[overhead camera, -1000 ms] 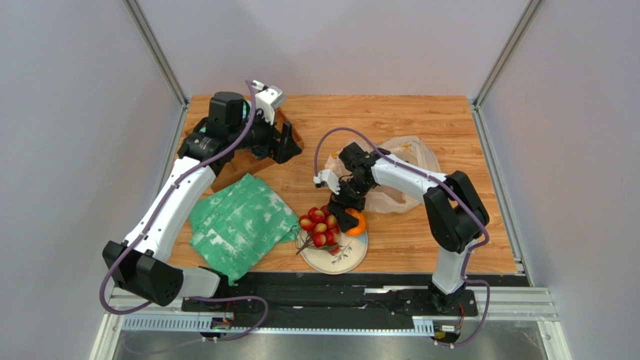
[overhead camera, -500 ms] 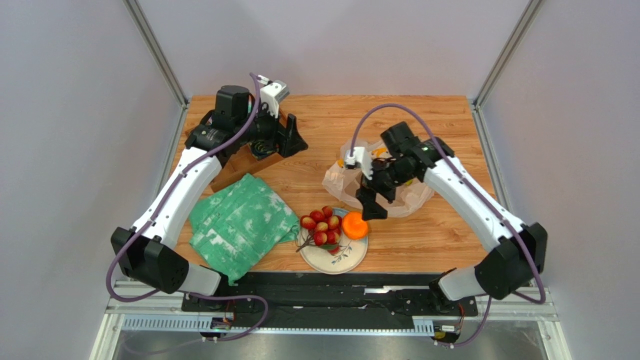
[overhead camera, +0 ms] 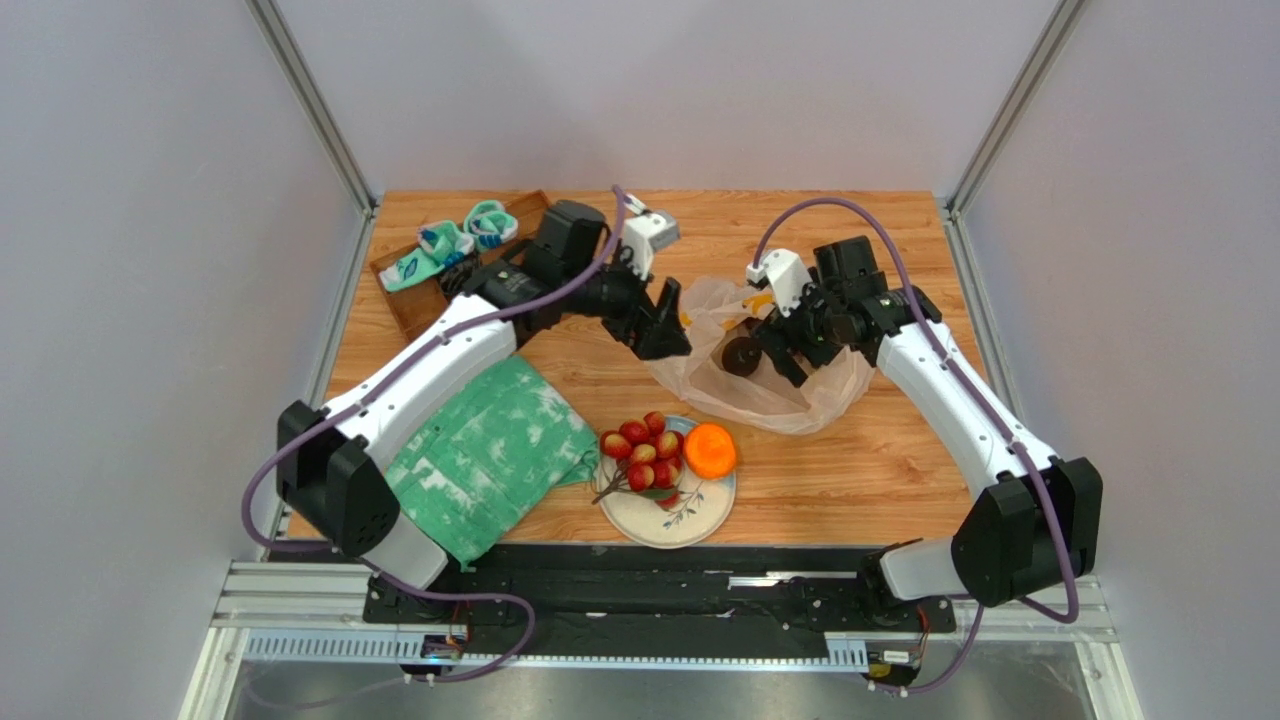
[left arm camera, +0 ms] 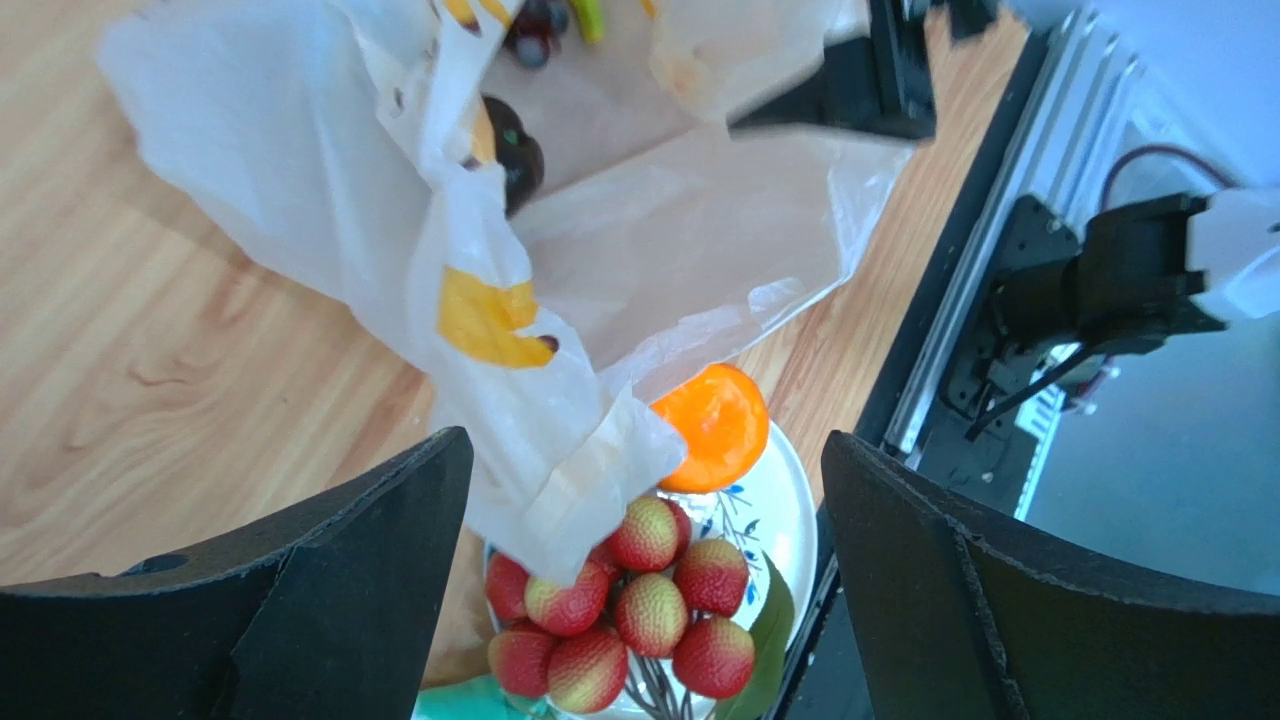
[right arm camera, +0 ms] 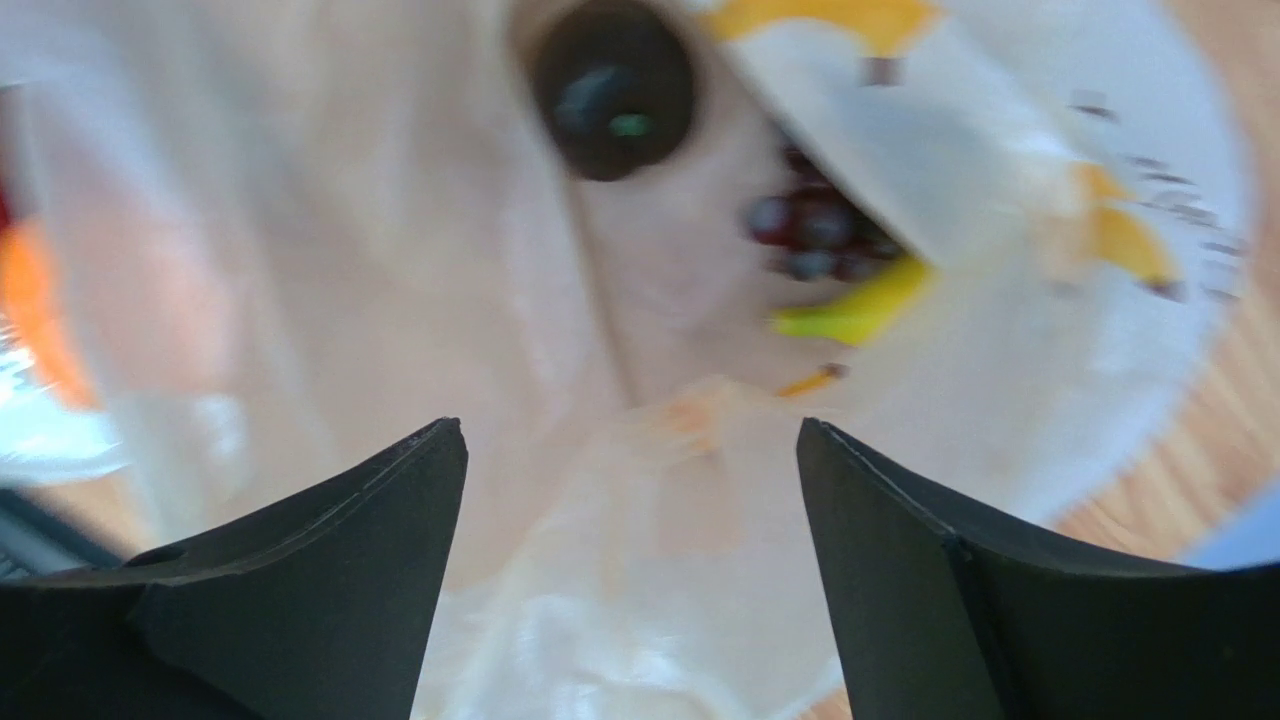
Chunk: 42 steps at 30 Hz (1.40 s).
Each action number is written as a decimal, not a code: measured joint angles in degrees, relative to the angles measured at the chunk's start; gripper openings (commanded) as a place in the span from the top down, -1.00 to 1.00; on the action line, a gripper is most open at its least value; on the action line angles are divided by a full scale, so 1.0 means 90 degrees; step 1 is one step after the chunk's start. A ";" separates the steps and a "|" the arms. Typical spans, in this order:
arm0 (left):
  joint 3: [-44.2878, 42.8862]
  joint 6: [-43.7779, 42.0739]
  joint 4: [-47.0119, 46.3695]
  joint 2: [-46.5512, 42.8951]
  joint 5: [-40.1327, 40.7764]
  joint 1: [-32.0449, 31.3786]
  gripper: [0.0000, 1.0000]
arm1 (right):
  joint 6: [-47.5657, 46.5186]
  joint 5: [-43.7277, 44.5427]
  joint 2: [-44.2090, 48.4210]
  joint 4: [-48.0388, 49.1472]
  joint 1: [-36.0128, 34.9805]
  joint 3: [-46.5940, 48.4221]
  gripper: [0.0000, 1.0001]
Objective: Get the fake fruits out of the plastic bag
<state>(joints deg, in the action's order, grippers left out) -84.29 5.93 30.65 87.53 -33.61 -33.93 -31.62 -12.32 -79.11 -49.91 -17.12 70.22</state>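
1. The left gripper (overhead camera: 661,323) (left arm camera: 646,443) had its jaws spread wide and grasped nothing. In its wrist view a loose fold of the plastic bag (overhead camera: 781,398) (left arm camera: 301,165) lay in the gap between them, seemingly untouched.
2. The right gripper (overhead camera: 796,345) (right arm camera: 627,428) was likewise released and empty, poised over the bag's open mouth at about the bag's middle in the top view.
3. Three fruits lay inside the bag. In the right wrist view the dark round fruit (right arm camera: 613,93) (overhead camera: 738,357) sat at 12 o'clock from the jaws. The grape bunch (right arm camera: 812,225) and banana (right arm camera: 857,312) sat at 1 to 2 o'clock, partly under a flap of film.
4. The orange (overhead camera: 709,450) (left arm camera: 718,428) and the red cluster (overhead camera: 642,455) (left arm camera: 631,608) were already out on the plate (overhead camera: 669,518), at the bag's 7 o'clock. A green cloth (overhead camera: 481,450) lay at the plate's 9 o'clock.
5. Likely trouble:
   - The film was thin and slack, so closing jaws could pinch plastic along with a fruit and drag the whole bag.
   - The round fruit looked smooth and could squirt away or roll deeper.
   - With the left jaws not pinning the bag, its mouth might collapse over the fruits.
   - The bag's fold hung near the plate, and tugging it could knock the orange off.
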 measured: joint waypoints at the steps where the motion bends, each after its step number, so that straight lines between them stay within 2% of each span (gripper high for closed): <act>1: 0.0000 0.0005 0.0002 0.0138 0.0136 -0.0138 -0.87 | 0.0039 0.0389 0.0000 0.0236 0.0002 -0.0044 -0.75; 5: -0.0002 0.0007 0.0087 0.0627 0.0665 -0.0430 -0.72 | 0.0032 0.1440 0.0104 0.1081 0.0007 -0.0216 -0.72; 8: -0.0022 -0.0041 0.0216 0.0731 0.0920 -0.0427 -0.29 | -0.0092 0.2057 0.0328 0.1630 0.0012 -0.0440 -0.71; 9: -0.0034 -0.0044 0.0238 0.0731 0.0947 -0.0425 0.04 | -0.0158 0.2242 0.0391 0.1812 0.0015 -0.0532 -0.71; 11: -0.0126 -0.0126 0.0301 0.0731 0.0937 -0.0415 0.48 | -0.0287 0.2540 0.0418 0.2159 0.0015 -0.0702 -0.70; 12: -0.0185 -0.0168 0.0323 0.0733 0.0925 -0.0418 0.89 | -0.0403 0.2752 0.0325 0.2385 0.0015 -0.0801 -0.63; 13: -0.0240 -0.0202 0.0338 0.0743 0.0918 -0.0423 1.00 | -0.0476 0.2868 0.0223 0.2521 0.0017 -0.0835 -0.51; 14: -0.0372 -0.0328 0.0389 0.0777 0.0908 -0.0430 1.00 | -0.0597 0.3053 -0.0019 0.2732 0.0044 -0.0843 -0.37; 15: -0.0474 -0.0345 0.0391 0.0818 0.0911 -0.0430 1.00 | -0.0692 0.3172 -0.0270 0.2922 0.0061 -0.0835 0.17; 17: -0.0792 -0.0442 0.0481 0.0967 0.0954 -0.0432 1.00 | -0.0792 0.3337 -0.0937 0.3011 0.0134 -0.0627 0.85; 18: -0.0950 -0.0493 0.0498 0.1052 0.0976 -0.0432 1.00 | -0.0804 0.3376 -0.1379 0.2997 0.0189 -0.0359 1.00; 20: -0.1430 -0.0610 0.0525 0.1309 0.1027 -0.0435 1.00 | -0.0770 0.3417 -0.2237 0.2844 0.0325 0.0384 1.00; 23: -0.2096 -0.0787 0.0559 0.1596 0.1076 -0.0435 1.00 | -0.0656 0.3347 -0.2936 0.2506 0.0442 0.1593 1.00; 27: -0.3028 -0.0962 0.0527 0.1717 0.1132 -0.0430 1.00 | -0.0420 0.3026 -0.2715 0.2317 0.0532 0.2756 0.99; 30: -0.3449 -0.0998 0.0323 0.1559 0.1054 -0.0432 1.00 | -0.0260 0.2584 -0.1877 0.2244 0.0529 0.2841 1.00; 34: -0.3092 -0.0991 0.0226 0.0826 0.0758 -0.0449 1.00 | -0.0204 0.2067 0.0124 0.2203 0.0510 0.1753 1.00; 37: -0.2176 -0.0986 0.0131 0.0066 0.0544 -0.0525 1.00 | -0.0245 0.1880 0.1921 0.2249 0.0488 0.0036 0.97; 38: -0.1800 -0.0981 0.0136 -0.0148 0.0474 -0.0566 1.00 | -0.0257 0.1877 0.2424 0.2256 0.0491 -0.0588 0.75; 39: -0.1484 -0.0969 0.0124 -0.0262 0.0432 -0.0590 1.00 | -0.0274 0.1889 0.2866 0.2227 0.0493 -0.1256 0.67; 40: -0.1185 -0.0945 0.0124 -0.0306 0.0386 -0.0614 1.00 | -0.0287 0.1914 0.3033 0.2183 0.0495 -0.1744 0.58; 42: -0.0702 -0.0872 0.0117 -0.0126 0.0333 -0.0673 1.00 | -0.0308 0.1967 0.2905 0.2127 0.0495 -0.2657 0.22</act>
<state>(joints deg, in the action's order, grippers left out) -90.61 -1.91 31.70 86.39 -30.61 -39.99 -34.39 5.39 -52.97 -30.76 -12.67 46.30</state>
